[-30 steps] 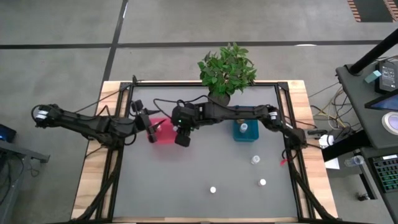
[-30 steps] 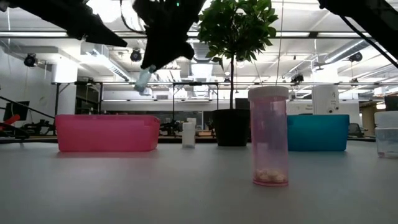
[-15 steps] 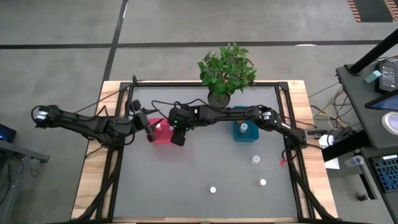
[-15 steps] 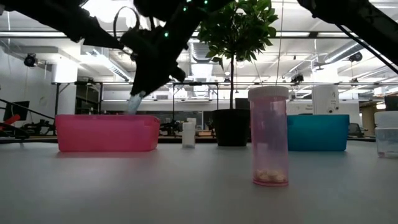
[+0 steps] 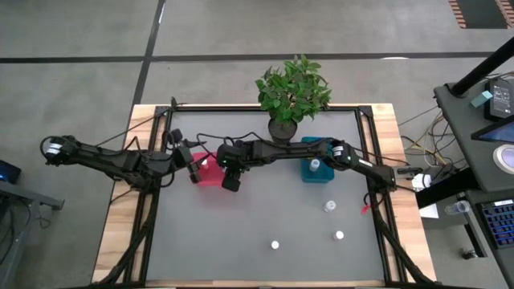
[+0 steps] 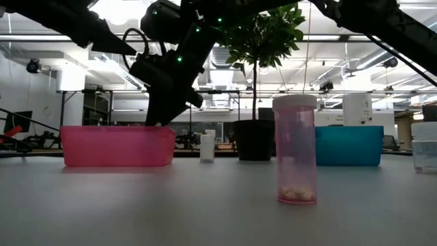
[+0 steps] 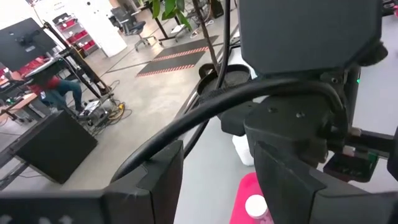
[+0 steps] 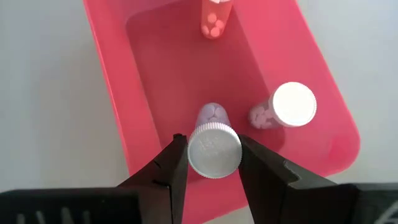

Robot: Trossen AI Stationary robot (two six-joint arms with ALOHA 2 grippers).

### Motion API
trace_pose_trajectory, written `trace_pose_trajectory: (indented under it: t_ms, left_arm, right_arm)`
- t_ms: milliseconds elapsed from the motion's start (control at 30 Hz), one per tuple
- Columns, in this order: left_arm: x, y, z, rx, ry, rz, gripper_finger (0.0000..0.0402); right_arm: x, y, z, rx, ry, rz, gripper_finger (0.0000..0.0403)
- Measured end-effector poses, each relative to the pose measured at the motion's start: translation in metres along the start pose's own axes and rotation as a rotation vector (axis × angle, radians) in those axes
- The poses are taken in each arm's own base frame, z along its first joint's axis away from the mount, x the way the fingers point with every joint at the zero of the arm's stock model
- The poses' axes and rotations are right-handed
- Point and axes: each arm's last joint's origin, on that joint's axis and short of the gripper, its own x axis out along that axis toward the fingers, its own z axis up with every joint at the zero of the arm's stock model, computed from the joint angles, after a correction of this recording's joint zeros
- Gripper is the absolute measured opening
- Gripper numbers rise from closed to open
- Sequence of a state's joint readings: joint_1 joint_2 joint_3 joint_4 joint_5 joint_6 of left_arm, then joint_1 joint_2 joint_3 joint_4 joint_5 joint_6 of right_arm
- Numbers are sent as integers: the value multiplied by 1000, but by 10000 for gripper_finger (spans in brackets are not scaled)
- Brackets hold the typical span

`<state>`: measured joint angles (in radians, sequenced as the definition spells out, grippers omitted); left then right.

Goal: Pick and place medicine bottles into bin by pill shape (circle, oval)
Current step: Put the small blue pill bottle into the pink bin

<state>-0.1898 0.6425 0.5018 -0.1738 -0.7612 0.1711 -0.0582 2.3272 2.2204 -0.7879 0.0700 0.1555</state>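
My right gripper is shut on a small medicine bottle with a white cap, low inside the red bin. In the low view it dips behind the bin's wall. Two other bottles lie in that bin, a white-capped one and an orange-tinted one. My left gripper stands open beside the bin's left end, with nothing between its fingers. The teal bin holds one bottle. Four more bottles stand on the grey mat. My right gripper pinches the bottle at its white cap between its two fingers. The fingers slant down from the table's right side. The bottle lies along them, cap toward the wrist and body pointing down into the bin. Whether its bottom touches the bin's floor cannot be told.
A dark pot with a green plant stands at the far edge between the bins. In the low view a pink-tinted bottle stands near the camera, with a small white bottle behind it. Black frame rails run along the mat's sides.
My right gripper has gone down and a little toward the table's left edge, still shut on the bottle. The bottle, which hung in the air above the red bin, has sunk behind the bin's wall.
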Motion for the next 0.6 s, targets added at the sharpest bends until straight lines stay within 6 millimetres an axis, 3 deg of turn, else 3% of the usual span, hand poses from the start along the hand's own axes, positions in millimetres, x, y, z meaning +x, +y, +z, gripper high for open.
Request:
trace_pose_trajectory:
  t_ms: [600]
  left_arm:
    - [1, 0, 3, -11, -21, 4, 178]
  right_arm:
    - [0, 1, 0, 9, 8, 43, 116]
